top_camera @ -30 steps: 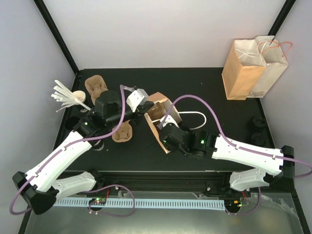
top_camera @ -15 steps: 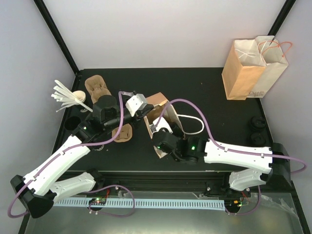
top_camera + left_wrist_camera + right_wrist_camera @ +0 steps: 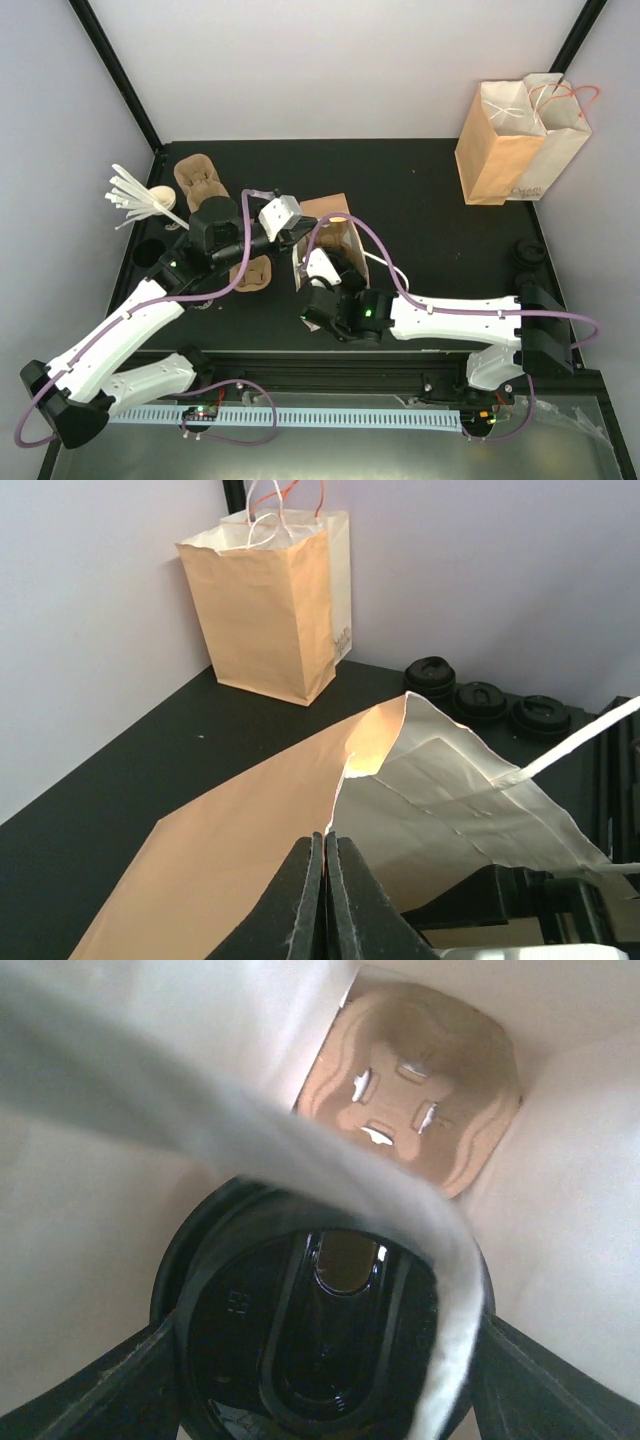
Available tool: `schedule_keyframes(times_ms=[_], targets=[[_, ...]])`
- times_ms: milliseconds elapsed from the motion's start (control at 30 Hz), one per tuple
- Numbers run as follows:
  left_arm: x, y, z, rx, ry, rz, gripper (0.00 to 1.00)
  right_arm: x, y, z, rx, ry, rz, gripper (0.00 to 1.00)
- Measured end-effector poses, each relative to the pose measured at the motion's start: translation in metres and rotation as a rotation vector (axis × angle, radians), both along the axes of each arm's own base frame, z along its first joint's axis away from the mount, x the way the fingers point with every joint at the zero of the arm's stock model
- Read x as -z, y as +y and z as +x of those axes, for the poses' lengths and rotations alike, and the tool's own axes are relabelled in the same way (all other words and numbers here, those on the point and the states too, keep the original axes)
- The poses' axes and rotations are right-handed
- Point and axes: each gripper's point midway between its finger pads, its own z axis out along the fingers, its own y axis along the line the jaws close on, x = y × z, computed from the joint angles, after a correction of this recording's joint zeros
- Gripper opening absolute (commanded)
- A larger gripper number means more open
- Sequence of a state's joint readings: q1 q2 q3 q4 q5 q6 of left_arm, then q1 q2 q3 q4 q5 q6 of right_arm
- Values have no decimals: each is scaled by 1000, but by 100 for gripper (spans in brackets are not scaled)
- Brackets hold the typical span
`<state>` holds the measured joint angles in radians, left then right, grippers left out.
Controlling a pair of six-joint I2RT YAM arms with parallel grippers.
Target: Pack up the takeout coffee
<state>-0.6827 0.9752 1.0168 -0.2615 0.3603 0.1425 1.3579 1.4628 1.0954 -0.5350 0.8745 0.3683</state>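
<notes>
The takeout coffee (image 3: pixel 300 1340) fills the right wrist view as a round black lid with a sip slot. My right gripper (image 3: pixel 320 1360) is holding it, with one finger (image 3: pixel 110 1390) on each side. It holds the cup inside the brown paper bag (image 3: pixel 335 228), above a cardboard cup carrier (image 3: pixel 420 1090) at the bag's bottom. A blurred white bag handle (image 3: pixel 300 1150) crosses in front. My left gripper (image 3: pixel 326 842) is shut on the bag's rim (image 3: pixel 345 770), and the white inside (image 3: pixel 450 790) shows. From above, the left gripper (image 3: pixel 298 230) is at the bag's left edge and the right gripper (image 3: pixel 322 268) is at its mouth.
Two paper bags (image 3: pixel 520 140) stand at the back right. Three black lids (image 3: pixel 480 695) sit at the table's right edge (image 3: pixel 527 255). Cardboard carriers (image 3: pixel 197 178) (image 3: pixel 250 272) and white stir sticks (image 3: pixel 135 195) lie at the left.
My right arm has swung left and carried the cup into the bag's mouth. The bag has turned a little. My left gripper has kept its hold.
</notes>
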Motion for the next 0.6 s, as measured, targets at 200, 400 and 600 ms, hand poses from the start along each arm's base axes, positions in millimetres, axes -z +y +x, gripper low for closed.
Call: schedule_keyframes(times_ms=[200, 400, 600], targets=[[0, 0, -11, 32, 5, -13, 5, 6, -3, 2, 37, -2, -2, 54], [2, -2, -17, 56, 22, -20, 5, 12, -5, 3, 50, -5, 3, 54], [5, -1, -20, 66, 37, -14, 5, 19, -4, 5, 52, -10, 27, 54]])
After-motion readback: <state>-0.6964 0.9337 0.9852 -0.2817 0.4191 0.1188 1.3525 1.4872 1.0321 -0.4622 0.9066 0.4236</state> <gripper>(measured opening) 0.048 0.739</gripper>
